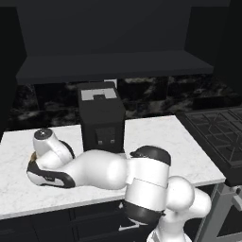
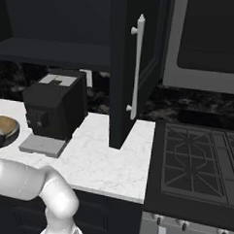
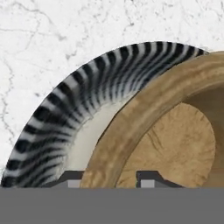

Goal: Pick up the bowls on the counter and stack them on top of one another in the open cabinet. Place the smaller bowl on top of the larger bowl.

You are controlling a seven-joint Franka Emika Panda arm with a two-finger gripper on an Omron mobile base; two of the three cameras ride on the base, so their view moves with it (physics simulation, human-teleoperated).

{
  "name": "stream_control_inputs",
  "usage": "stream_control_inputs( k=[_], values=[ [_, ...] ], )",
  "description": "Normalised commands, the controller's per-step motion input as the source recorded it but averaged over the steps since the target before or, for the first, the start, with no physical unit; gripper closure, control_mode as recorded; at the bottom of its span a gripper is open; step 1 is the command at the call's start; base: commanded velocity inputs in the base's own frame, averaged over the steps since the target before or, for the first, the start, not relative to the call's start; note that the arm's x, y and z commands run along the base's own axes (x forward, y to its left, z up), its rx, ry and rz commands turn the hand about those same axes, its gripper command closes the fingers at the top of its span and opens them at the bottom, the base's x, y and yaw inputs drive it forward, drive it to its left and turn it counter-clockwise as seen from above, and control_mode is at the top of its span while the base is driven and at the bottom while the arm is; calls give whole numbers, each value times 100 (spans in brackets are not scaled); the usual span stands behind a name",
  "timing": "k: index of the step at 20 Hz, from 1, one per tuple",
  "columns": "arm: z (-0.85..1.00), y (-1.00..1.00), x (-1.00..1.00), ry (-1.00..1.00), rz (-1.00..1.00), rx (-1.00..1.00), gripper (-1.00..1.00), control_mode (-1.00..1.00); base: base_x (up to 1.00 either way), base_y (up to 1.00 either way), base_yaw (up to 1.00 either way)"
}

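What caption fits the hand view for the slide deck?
Gripper fingertips straddle the brown wooden bowl's rim, in front of the striped-rim bowl on the marble counter.

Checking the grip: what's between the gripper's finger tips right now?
The small wooden bowl, its rim straddled by the gripper, as the hand view shows.

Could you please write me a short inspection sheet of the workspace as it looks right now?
Surface: white marble counter, veined.
Job's things: smaller bowl, brown wood, overlapping the larger bowl with the striped rim; both close under the hand. Open cabinet shelf dark, nothing seen on it.
Clutter: black coffee machine on the counter.
Grippers: gripper low at the wooden bowl's rim, fingertips either side; grip cannot be told.
Cables: nothing seen.
Surroundings: black stove top to the right; cabinet door standing open.
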Motion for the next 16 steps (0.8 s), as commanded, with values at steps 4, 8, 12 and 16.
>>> stream_control_inputs(
  k=[4,8,12,16],
  values=[
    [9,-1,-3,0,-2,0,-100,-100,0,0,0],
    [28,0,-36,0,-1,0,-100,-100,0,0,0],
    [18,-3,-77,0,0,5,-100,-100,0,0,0],
    [-13,-2,-30,2,0,0,-100,-100,0,0,0]
  ],
)
